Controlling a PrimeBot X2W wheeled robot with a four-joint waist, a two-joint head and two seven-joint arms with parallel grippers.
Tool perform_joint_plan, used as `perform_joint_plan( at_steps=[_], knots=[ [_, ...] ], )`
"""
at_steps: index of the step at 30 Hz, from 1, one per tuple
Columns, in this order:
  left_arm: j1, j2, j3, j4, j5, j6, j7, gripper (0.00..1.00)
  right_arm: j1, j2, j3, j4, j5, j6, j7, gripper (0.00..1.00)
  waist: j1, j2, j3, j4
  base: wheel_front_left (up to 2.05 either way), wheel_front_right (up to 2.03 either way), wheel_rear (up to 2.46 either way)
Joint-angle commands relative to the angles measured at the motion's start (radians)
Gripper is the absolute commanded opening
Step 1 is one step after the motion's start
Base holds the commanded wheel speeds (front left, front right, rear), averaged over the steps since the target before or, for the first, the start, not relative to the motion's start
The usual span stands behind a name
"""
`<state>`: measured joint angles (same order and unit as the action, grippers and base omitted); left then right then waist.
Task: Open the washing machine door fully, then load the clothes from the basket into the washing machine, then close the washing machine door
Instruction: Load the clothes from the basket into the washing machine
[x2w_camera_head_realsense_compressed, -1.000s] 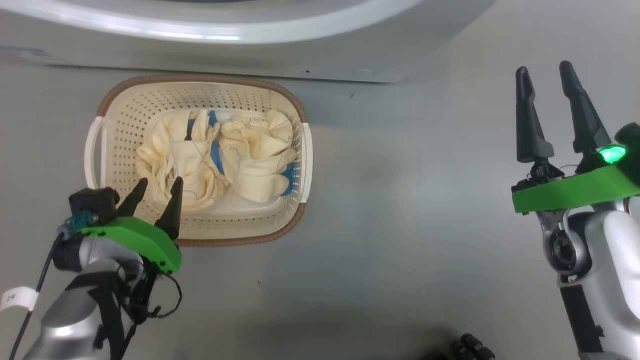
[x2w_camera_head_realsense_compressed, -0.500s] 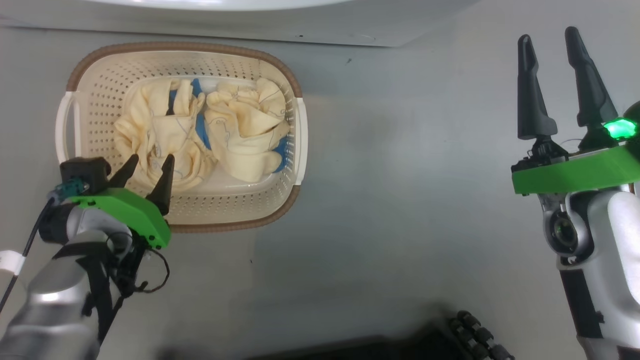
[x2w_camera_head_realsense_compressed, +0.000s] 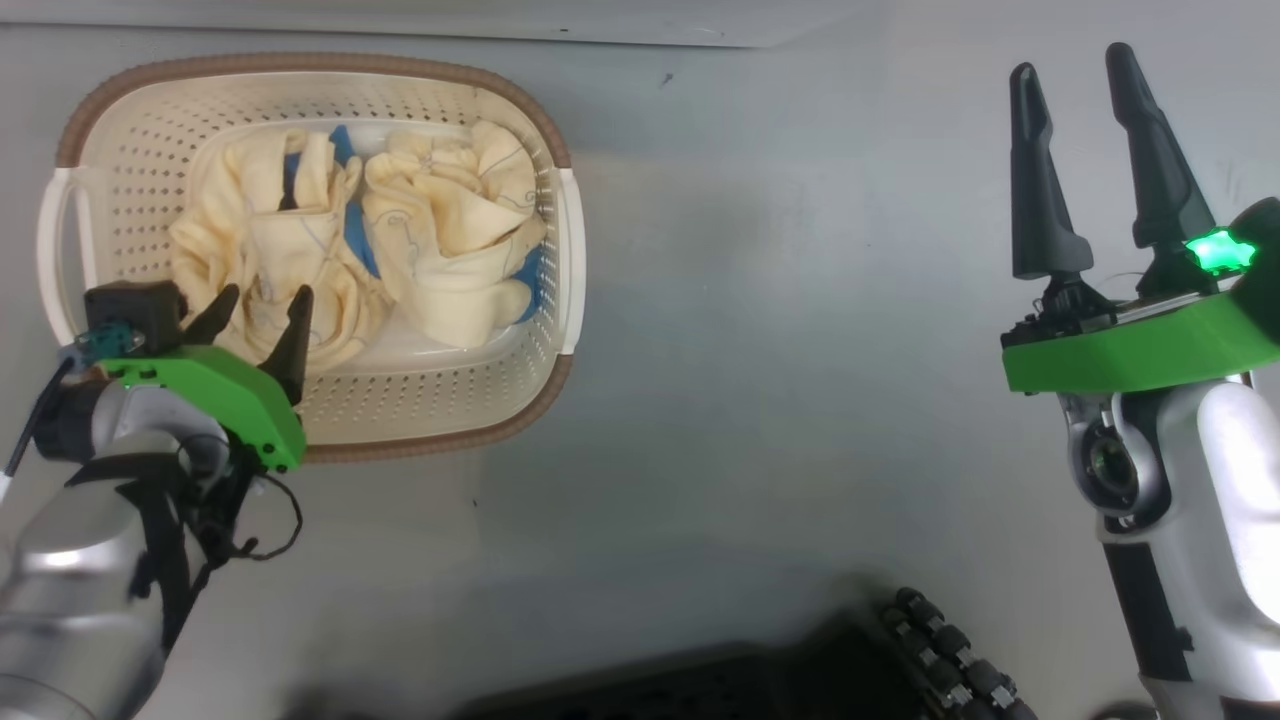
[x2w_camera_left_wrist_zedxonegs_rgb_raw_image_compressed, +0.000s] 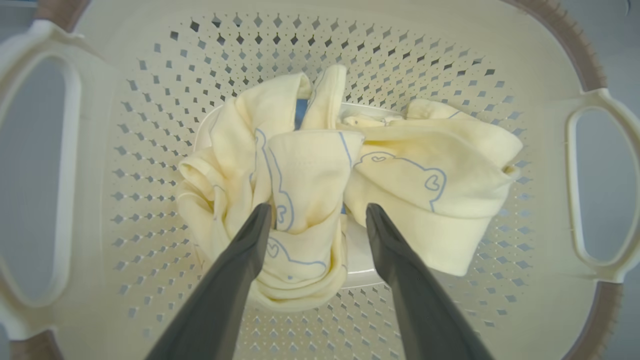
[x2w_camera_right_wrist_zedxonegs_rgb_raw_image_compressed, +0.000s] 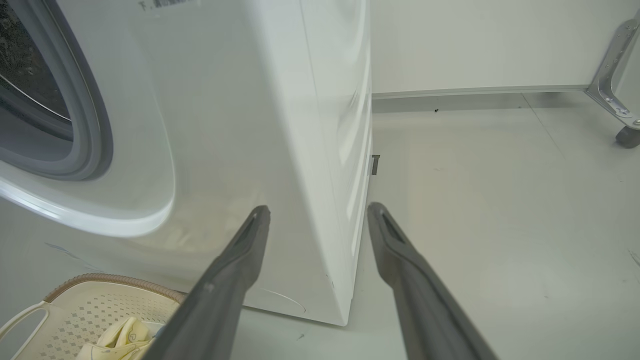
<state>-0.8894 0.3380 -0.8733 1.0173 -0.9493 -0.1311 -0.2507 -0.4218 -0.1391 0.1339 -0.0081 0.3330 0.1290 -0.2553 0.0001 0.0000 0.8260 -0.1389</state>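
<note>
The small rounded-rectangular cream plastic basket (x2w_camera_head_realsense_compressed: 130, 130), with perforated walls, a brown rim and two white side handles, stands on the smooth grey floor (x2w_camera_head_realsense_compressed: 780, 350). Inside it lie the soft, crumpled cream-yellow clothes (x2w_camera_head_realsense_compressed: 440, 230) with blue parts and thin line drawings. The left pincer (x2w_camera_head_realsense_compressed: 266, 295) leans in over the basket's near rim, its long dark fingers spread wide and empty, flanking a fold of cloth. The right pincer (x2w_camera_head_realsense_compressed: 1071, 60) hangs released, well apart from the basket's right handle. The big glossy white washing machine (x2w_camera_right_wrist_zedxonegs_rgb_raw_image_compressed: 225, 125), its grey rubber gasket showing, stands just beyond the basket's far rim.
</note>
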Motion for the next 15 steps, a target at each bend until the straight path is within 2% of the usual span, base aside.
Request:
perform_joint_plan(
  at_steps=[1,15],
  knots=[
    [-0.008,0.054,0.005,0.010,-0.014,0.000,-0.011,1.00,0.016,0.006,0.023,-0.035,-0.010,0.002,-0.006,1.00,-0.0001,0.0000,0.009,-0.010,0.00,0.00,0.00],
    [-0.067,0.096,-0.112,0.051,-0.086,0.000,-0.011,1.00,0.008,0.018,0.059,-0.054,-0.011,0.002,-0.006,1.00,-0.0001,0.0000,0.052,-0.055,0.00,0.00,0.00]
  ],
)
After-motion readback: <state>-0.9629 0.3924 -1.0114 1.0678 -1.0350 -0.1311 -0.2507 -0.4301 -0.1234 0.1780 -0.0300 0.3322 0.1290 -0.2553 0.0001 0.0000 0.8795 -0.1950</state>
